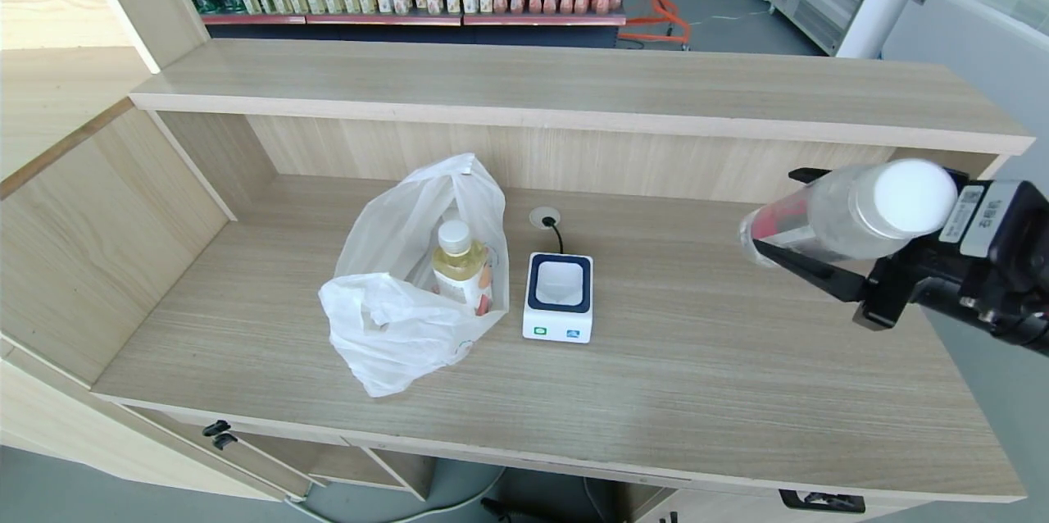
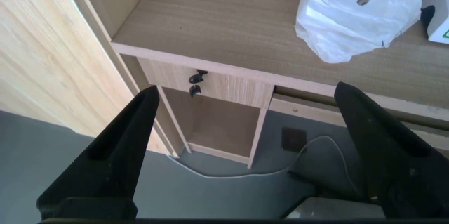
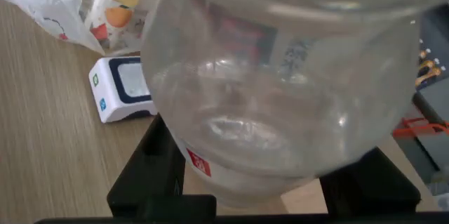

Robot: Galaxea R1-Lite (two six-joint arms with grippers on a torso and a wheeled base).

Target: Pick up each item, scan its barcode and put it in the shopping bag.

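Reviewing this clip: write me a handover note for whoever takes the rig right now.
Left gripper open, empty, off the counter's front edge.
Right gripper shut on a clear bottle, above the counter's right side.
Done: a tea bottle stands in the shopping bag, left of the scanner.
Left: scan the held bottle, then bag it; whether it is already scanned cannot be told.

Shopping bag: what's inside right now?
One white-capped bottle of yellowish drink stands upright in the shopping bag. Crumpled plastic covers the bag's bottom, so anything lower is hidden.
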